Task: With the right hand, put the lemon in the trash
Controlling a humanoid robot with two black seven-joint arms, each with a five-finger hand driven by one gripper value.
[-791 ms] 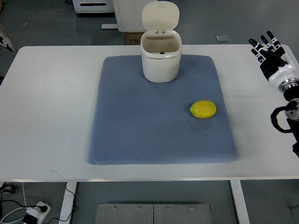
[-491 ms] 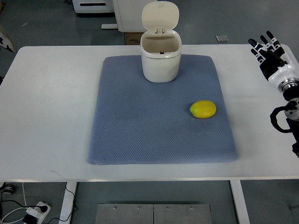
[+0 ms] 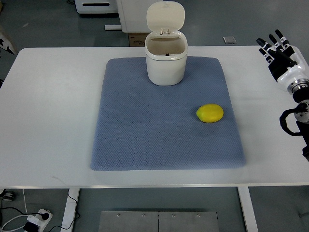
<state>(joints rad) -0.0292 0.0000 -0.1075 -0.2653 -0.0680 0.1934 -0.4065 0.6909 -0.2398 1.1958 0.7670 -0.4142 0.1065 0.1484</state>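
- Yellow against the blue-grey quilted mat (image 3: 145, 140), the lemon (image 3: 210, 113) is seen lying on its side toward the mat's right edge, untouched and well apart from any hand.
- The mat is spread over a white table (image 3: 48, 121), and a small white trash bin (image 3: 166, 63) is set at the mat's far edge, its hinged lid (image 3: 165, 17) tipped up and back so that the mouth is left open.
- The right hand (image 3: 280, 55) is held above the table's far right corner, wrist and arm entering from the right edge; its dark fingers (image 3: 270, 48) are spread and nothing is held in them.
- The left hand is not shown in this view.
- The step in hand is judged to be the very start: the reach toward the lemon has not yet been made, and no part of the transfer is done.
- For the next move, the right hand would need to be brought inward and nearer the robot, lowered over the lemon, and closed round it from above.
- A firm, wrapping grasp is called for, since a smooth rounded fruit may roll on the soft mat if nudged sideways.
- Afterwards the lemon would have to be carried left and away to the bin's open mouth, clear of the raised lid.
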